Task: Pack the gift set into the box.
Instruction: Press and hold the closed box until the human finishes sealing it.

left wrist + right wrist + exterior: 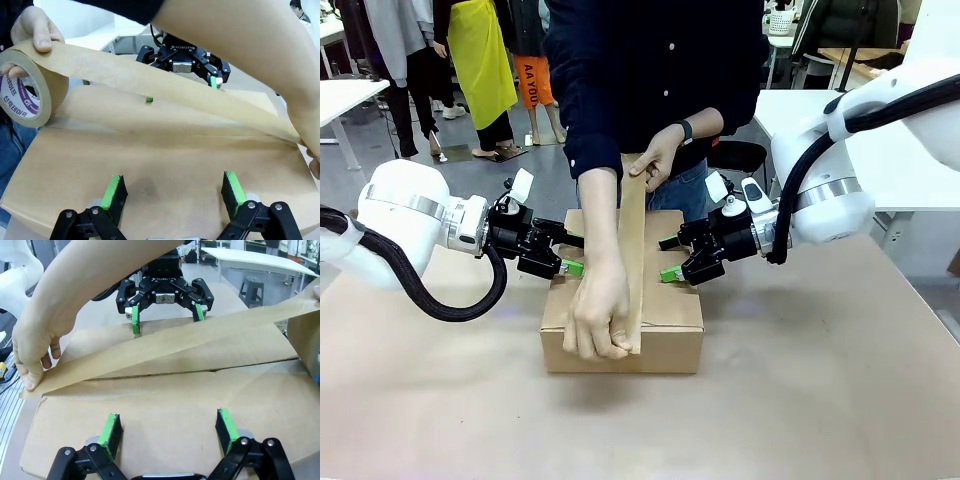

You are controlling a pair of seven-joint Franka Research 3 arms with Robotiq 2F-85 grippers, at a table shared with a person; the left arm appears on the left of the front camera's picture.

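The box [620,335] sits mid-table with its top flaps down, and the gift set is hidden. My left gripper [570,253] is open, its fingertips resting on the left flap [150,170]. On the right flap [150,405], my right gripper [669,258] rests open in the same way. Each wrist view has the other gripper facing it across the box top: the right gripper [181,90] and the left gripper [166,319]. A person stretches a strip of brown tape [633,250] along the seam. One hand [600,325] pins its end at the near edge.
The person's other hand [655,160] holds the tape roll [25,92] above the box's far edge. Their forearm [600,220] crosses between my two grippers. Brown paper [800,400] covers the table around the box. White tables and people stand farther back.
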